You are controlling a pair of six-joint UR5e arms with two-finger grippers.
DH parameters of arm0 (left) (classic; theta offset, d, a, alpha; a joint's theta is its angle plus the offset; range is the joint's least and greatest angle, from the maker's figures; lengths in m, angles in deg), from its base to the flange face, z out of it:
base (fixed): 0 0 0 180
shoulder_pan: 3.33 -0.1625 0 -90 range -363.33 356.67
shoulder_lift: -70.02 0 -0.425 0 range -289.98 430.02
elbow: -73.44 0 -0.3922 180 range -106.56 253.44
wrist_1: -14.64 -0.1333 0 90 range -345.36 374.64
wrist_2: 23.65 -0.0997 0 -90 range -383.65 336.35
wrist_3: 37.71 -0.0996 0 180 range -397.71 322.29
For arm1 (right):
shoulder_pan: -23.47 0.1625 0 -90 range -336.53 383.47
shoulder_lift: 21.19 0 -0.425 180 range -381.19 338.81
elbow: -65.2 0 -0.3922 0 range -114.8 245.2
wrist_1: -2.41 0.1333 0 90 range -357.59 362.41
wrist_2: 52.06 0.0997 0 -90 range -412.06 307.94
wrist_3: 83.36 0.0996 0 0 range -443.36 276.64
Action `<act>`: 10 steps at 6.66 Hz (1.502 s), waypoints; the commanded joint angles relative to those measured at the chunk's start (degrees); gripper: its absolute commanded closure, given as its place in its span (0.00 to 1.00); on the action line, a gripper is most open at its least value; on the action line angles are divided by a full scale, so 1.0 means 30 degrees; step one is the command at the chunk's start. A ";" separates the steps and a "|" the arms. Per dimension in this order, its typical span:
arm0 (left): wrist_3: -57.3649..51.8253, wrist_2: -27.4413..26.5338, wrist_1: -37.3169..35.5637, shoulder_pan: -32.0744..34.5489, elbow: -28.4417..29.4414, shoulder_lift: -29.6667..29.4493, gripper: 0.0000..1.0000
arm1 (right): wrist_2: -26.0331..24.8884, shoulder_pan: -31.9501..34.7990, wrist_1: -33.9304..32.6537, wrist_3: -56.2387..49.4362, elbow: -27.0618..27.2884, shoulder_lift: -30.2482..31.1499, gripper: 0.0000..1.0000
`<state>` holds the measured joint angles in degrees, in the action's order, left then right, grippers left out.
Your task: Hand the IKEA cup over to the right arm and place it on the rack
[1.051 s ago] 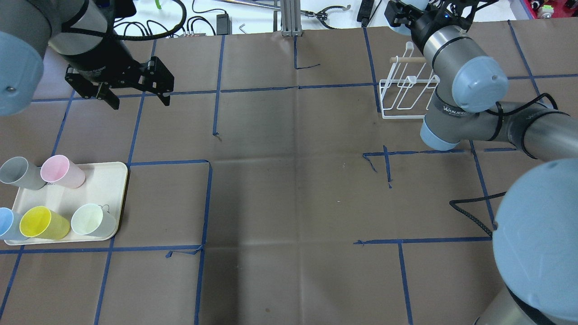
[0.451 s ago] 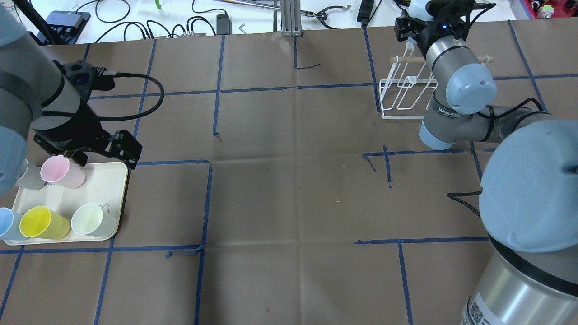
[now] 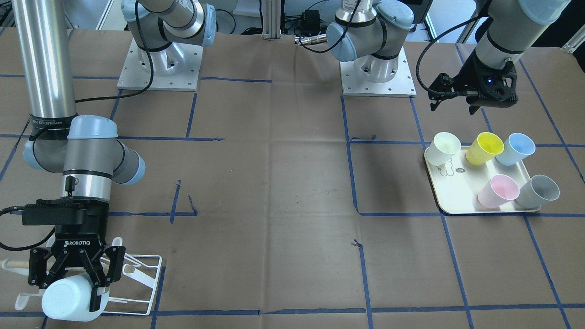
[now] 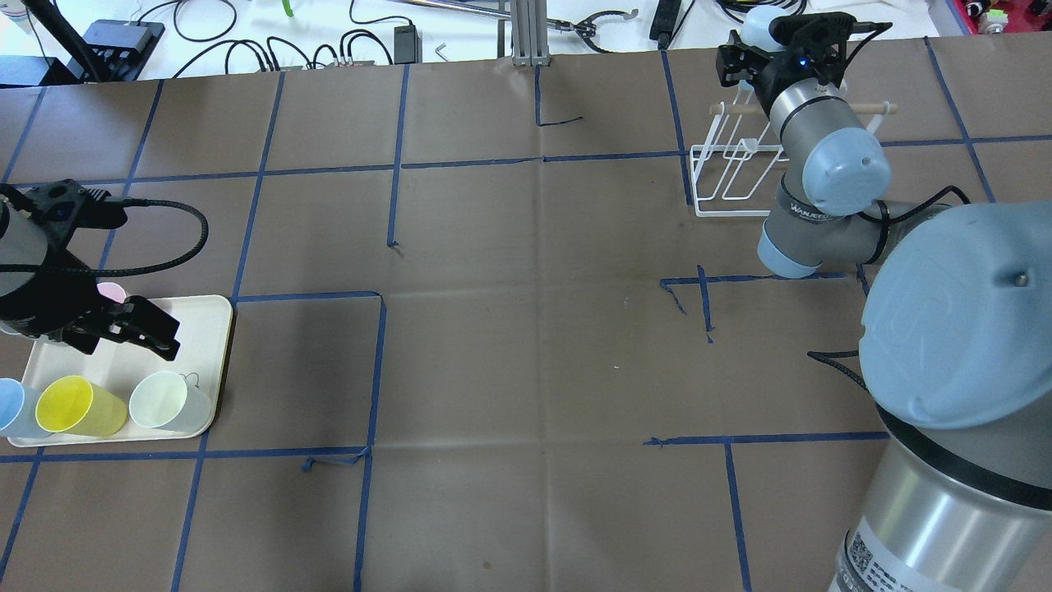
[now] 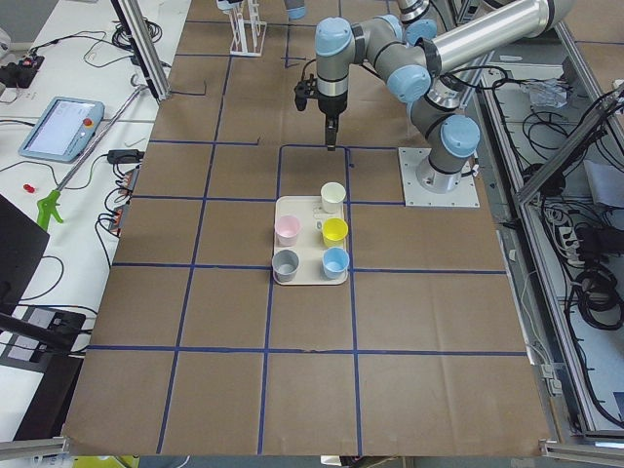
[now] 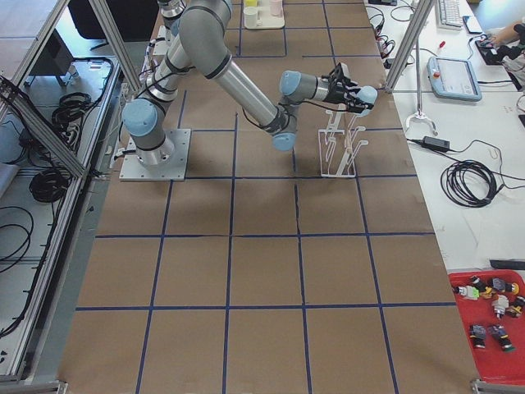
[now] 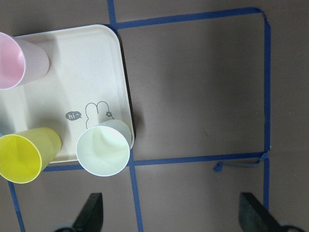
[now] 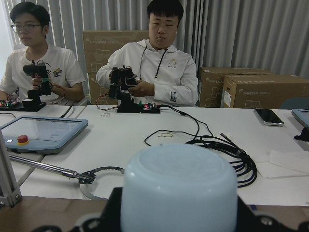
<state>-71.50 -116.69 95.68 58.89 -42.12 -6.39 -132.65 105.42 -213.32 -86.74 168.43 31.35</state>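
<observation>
My right gripper (image 3: 71, 292) is shut on a pale blue-white cup (image 3: 68, 301), held on its side over the small white wire rack (image 3: 146, 274) with a wooden dowel handle. The overhead view shows the gripper (image 4: 768, 49), the cup (image 4: 756, 20) and the rack (image 4: 727, 177) at the far right. The cup (image 8: 178, 188) fills the lower middle of the right wrist view. My left gripper (image 4: 156, 337) is open and empty, above the cream bunny tray (image 4: 205, 329). Its fingertips (image 7: 91, 212) frame the table beside the pale cup (image 7: 104, 150).
The tray (image 3: 457, 192) holds a pale cup (image 3: 445, 147), a yellow cup (image 3: 484, 147), a blue cup (image 3: 516, 148), a pink cup (image 3: 498, 191) and a grey cup (image 3: 539, 191). Cables and tools lie beyond the table's far edge. Two operators (image 8: 164, 67) sit there.
My left arm has swung from the far left of the table toward me and now hovers over the tray. My right arm has shifted the cup slightly farther over the rack.
</observation>
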 commanded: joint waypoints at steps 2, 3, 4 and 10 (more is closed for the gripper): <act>-0.1569 0.0545 -0.3966 -0.1258 -0.3066 -0.0281 0.02 | 0.0025 0.0018 -0.0365 0.0103 -0.0102 -0.0520 0.78; -0.1569 0.0516 -0.6103 -0.1345 -0.4474 -0.0397 0.01 | -0.0004 0.0018 -0.0772 0.0132 -0.0538 -0.0928 0.78; -0.1540 0.0516 -0.6733 -0.1375 -0.4894 -0.0805 0.03 | -0.0004 0.0047 -0.0892 0.0161 -0.0542 -0.1019 0.78; -0.1217 0.0341 -0.9729 -0.2488 -0.5719 -0.4180 0.23 | -0.0062 0.0077 -0.0659 0.0249 -0.0484 -0.1079 0.00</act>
<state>-75.41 -115.36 66.26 51.53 -59.19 -19.18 -132.76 105.60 -215.39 -85.96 167.01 27.97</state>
